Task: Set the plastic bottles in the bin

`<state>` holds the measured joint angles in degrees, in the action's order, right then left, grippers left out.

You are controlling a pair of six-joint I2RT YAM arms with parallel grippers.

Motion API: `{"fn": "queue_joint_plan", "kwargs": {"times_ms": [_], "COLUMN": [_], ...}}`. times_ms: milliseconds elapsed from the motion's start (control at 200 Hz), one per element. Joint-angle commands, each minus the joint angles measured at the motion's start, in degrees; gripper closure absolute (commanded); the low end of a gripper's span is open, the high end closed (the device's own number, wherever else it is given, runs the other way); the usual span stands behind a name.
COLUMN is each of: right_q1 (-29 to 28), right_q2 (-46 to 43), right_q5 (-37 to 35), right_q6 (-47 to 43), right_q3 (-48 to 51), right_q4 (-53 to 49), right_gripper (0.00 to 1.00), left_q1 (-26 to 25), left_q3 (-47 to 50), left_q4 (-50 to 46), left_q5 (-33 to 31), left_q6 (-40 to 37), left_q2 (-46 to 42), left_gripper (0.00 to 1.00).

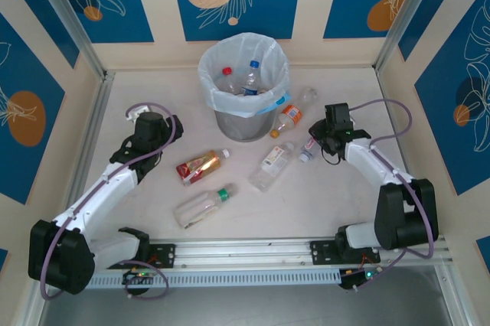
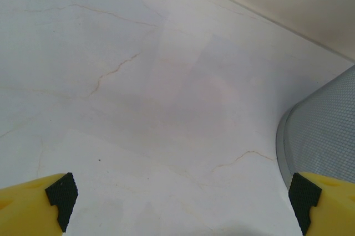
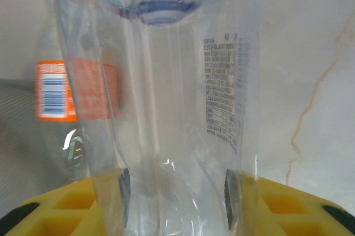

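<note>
between right gripper [image 3: 176,191] pads, clear bottle [image 3: 166,81] pinched

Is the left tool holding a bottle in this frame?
No, the left tool is open, with bare table between its fingers and the bin off to one side.

We see bright, even light with faint, soft shadows on the worktop [image 1: 268,215]. In the right wrist view the clear bottle [image 3: 166,108] looks slightly blurred.
</note>
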<state>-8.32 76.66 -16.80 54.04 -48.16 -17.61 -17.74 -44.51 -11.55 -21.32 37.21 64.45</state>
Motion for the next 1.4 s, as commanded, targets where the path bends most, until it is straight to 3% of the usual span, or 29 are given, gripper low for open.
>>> {"fn": "queue_joint_plan", "kwargs": {"times_ms": [0,215,660,1090,1395], "right_q1": [-0.6,-0.7,-3.0,-6.7,-8.5], "right_q2": [-4.6,-11.7,-20.7,-18.4,-10.3], "right_q5": [3.6,8.2,15.1,21.4,24.5], "right_q6": [-3.5,-6.5,-9.2,-11.7,-16.4], "right_q3": [2.1,4.7,6.4,-0.7,-14.6], "right_q4": [5.0,12.1,23.5,29.2,23.2], "right_gripper": [0.55,0.55,0.55,0.55,0.56], "left_q1": [0.9,0.8,0.9,0.8,0.8], "left_q3": [-0.6,-1.4,1.5,1.8,1.4], "left_q4": [0.4,0.6,13.0,13.3,11.0], "left_q5": [1.2,3.1,18.1,22.0,21.8], "left_q6": [0.6,-0.1,-2.9,-6.3,-7.3], "left_q2": [-0.1,0.8,-3.0,-3.8,-3.7], "left_gripper": [0.01,0.01,0.01,0.01,0.01]}}
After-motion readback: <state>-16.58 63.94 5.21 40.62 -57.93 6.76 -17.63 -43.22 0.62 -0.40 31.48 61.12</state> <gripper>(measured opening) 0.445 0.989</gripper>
